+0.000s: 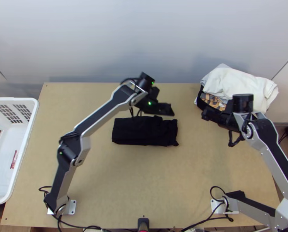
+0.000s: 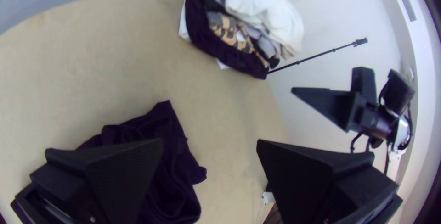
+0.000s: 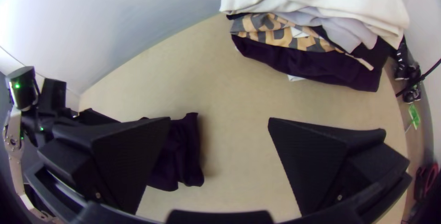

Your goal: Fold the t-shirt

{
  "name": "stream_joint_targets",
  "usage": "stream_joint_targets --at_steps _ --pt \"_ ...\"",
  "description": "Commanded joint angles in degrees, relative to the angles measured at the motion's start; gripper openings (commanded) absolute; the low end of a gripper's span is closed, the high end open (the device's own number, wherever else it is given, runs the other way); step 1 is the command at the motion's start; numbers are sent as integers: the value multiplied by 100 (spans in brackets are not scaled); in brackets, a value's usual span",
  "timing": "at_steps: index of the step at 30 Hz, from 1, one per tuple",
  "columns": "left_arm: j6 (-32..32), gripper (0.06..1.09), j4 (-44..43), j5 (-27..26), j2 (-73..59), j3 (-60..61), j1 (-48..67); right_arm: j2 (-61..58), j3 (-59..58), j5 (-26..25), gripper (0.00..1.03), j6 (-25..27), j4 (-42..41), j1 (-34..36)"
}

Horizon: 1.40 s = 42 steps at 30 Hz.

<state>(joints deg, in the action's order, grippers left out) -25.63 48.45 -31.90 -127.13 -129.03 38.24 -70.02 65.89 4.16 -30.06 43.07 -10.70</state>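
From where I'm standing, the black T-shirt (image 1: 142,133) lies around the middle of the table (image 1: 144,185), folded down to a compact oblong, with one long side facing the wall (image 1: 144,42). It looks light, soft and limp, nothing fragile, though its layers could slide over each other or bunch if pinched shallowly. The end towards the right arm (image 1: 271,139) is the ragged one, with a small corner poking out; I'd take hold there, deep enough to catch every layer, and square it up gently. The left tool (image 2: 210,141) has its fingers well apart by the shirt's wall-side edge, and the right tool (image 3: 219,119) is likewise spread, near the pile of clothes (image 1: 240,87). The table is pale, flat wood, smooth enough that the cloth should drag easily. A white plastic basket (image 1: 34,106) stands against its left side, and that heap of clothes sits at the far right corner.
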Motion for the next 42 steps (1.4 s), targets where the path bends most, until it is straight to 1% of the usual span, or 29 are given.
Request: stream_joint_targets --at_steps 1,2,3,6,7,9,10,11,12,14,17,22,23,26,27,29,30,31,35,38,39,41,42 --pt "-74 105 -248 -53 461 -52 -475 -504 29 1087 98 -1098 -132 -266" --pt "58 105 -107 -9 514 -34 -598 -689 161 1324 98 -1283 -35 -424" --pt "198 105 51 87 575 -8 -721 -882 346 1333 98 -1353 105 -618" --pt "664 105 499 791 778 124 -994 -1497 996 1333 98 -1889 641 -1110" --pt "752 105 587 993 839 159 -1099 -1726 1260 1377 97 -1986 861 -1250" --pt "902 105 860 1142 1006 256 -1240 -2183 1752 1552 96 -2329 1388 -1602" --pt "946 105 912 1177 1112 352 -1310 -2385 1989 1640 95 -2469 1626 -1830" --pt "981 105 921 1318 1208 449 -1363 -2569 2218 1667 94 -2557 1845 -2024" --pt "1016 105 939 1441 1305 519 -1398 -2754 2420 1658 94 -2619 1968 -2182" --pt "1060 105 965 1494 1472 660 -1486 -3079 2684 1658 94 -2645 2012 -2331" --pt "1060 105 991 1599 1630 783 -1565 -3501 2939 1658 86 -2663 2012 -2323" --pt "1139 105 991 1643 1806 915 -1662 -3958 3123 1658 86 -2627 2021 -2323" --pt "1148 105 991 1652 1806 915 -1688 -4020 3141 1658 82 -2610 2021 -2305" --pt "1183 105 983 1652 1806 897 -1723 -4116 3114 1649 56 -2496 2021 -2235" --pt "1192 105 965 1652 1806 897 -1732 -4116 3088 1535 49 -2434 2021 -2226" --pt "1227 105 956 1661 1797 897 -1732 -4099 3062 1025 23 -2249 2012 -2217" --pt "1262 105 956 1670 1797 897 -1732 -4046 3026 630 8 -2126 2021 -2217" --pt "1262 105 947 1670 1797 897 -1741 -3984 2974 366 3 -2030 2021 -2217" --pt "1288 105 939 1670 1779 897 -1758 -3642 2640 322 3 -1995 2030 -1962" --pt "1315 105 939 1670 1736 915 -1767 -3422 2244 172 3 -2012 2030 -1813" --pt "1323 105 939 1670 1727 915 -1758 -3378 2112 111 5 -2021 2074 -1778" --pt "1323 105 930 1670 1692 915 -1758 -3308 1814 76 12 -2030 2179 -1725" --pt "1332 105 921 1670 1683 915 -1750 -3273 1664 76 19 -2030 2259 -1707"
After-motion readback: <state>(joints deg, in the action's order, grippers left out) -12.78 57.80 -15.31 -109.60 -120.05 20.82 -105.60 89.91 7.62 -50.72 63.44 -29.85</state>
